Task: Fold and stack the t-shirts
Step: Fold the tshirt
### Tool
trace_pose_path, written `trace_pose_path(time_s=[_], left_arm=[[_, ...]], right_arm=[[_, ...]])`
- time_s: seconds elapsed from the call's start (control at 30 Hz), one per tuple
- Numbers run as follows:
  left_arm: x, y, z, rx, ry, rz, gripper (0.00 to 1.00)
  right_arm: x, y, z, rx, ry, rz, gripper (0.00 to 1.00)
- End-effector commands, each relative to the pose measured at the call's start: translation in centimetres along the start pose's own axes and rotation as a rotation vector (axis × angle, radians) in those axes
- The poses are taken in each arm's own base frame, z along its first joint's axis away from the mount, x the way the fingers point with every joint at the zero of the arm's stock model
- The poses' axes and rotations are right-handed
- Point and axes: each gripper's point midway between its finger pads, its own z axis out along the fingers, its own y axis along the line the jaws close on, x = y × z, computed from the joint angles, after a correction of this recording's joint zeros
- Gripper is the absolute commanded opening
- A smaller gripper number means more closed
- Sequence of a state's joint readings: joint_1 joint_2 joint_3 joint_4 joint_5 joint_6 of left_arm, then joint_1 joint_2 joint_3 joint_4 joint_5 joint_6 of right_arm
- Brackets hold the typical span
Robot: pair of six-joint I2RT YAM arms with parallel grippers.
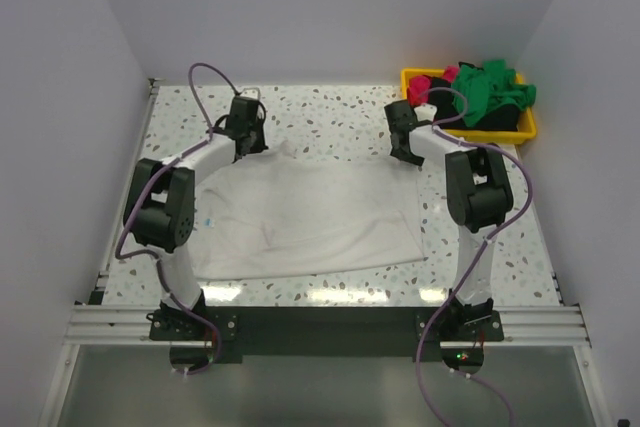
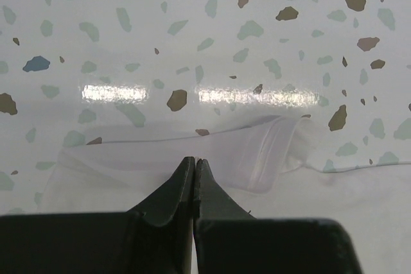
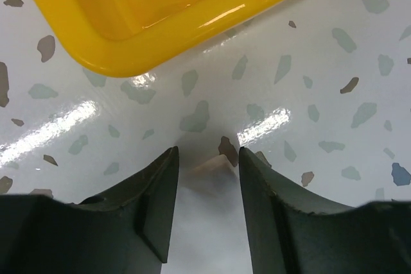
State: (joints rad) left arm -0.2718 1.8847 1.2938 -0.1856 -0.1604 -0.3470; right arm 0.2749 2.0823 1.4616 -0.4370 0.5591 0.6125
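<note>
The white t-shirt [image 1: 310,217] lies spread out, mostly flat with a few wrinkles, in the middle of the speckled desk [image 1: 330,112], between the two arms. Its near edge runs close to the desk's near edge and its far edge reaches well past halfway across.

The left tool [image 2: 194,162] is at the shirt's far left corner. Its two fingers are pressed together, tip against tip, just over a folded, hemmed band of the white cloth. I cannot tell whether any thin layer of cloth is caught between them.

The right tool [image 3: 207,152] is at the shirt's far right corner, pointing down at the desk. Its fingers stand apart, and a small pointed tip of the white cloth lies on the desk in the gap between them. Neither finger clearly touches it.

Just beyond the right tool, at the far right corner of the desk, sits a yellow bin [image 1: 500,134]. A green t-shirt [image 1: 490,87] is heaped on top and spills over the bin's right rim. A magenta t-shirt [image 1: 428,82] shows at the bin's left end, and a black t-shirt [image 1: 495,122] lies beneath the green one. All three are crumpled, not folded.
</note>
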Motion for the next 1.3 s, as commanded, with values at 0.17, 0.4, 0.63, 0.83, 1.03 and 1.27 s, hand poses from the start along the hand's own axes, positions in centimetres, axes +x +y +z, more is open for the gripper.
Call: trace_pose_path(time_s=[0.17,0.4,0.63,0.83,1.03,1.27], left_arm=[[-3.4,-0.9,-2.9,0.041,-0.123,0.0,0.0],[-3.4,-1.0,-3.5,0.049,-0.132,0.001,0.0],[-3.3,-1.2,-3.8,0.055,-0.129,0.002,0.0],[-2.8,-1.0,-5.3,0.062,-0.134,-0.013,0.0],[-0.7,-0.7,-7.3,0.074,-0.129,-0.038,0.0],[2.2,0.5,-10.0,0.069,-0.118,-0.084,0.0]], right_arm=[[0.6,-0.8,-0.3,0.008,-0.014,0.053,0.38],[0.7,-1.1,-0.2,0.017,-0.017,0.048,0.19],[-0.8,-0.7,-0.8,-0.004,-0.049,0.03,0.0],[-2.0,-0.9,-2.7,-0.065,-0.093,0.0,0.0],[-1.3,-1.3,-4.1,-0.14,-0.102,-0.036,0.0],[-0.4,-2.2,-5.8,-0.193,-0.109,-0.061,0.0]])
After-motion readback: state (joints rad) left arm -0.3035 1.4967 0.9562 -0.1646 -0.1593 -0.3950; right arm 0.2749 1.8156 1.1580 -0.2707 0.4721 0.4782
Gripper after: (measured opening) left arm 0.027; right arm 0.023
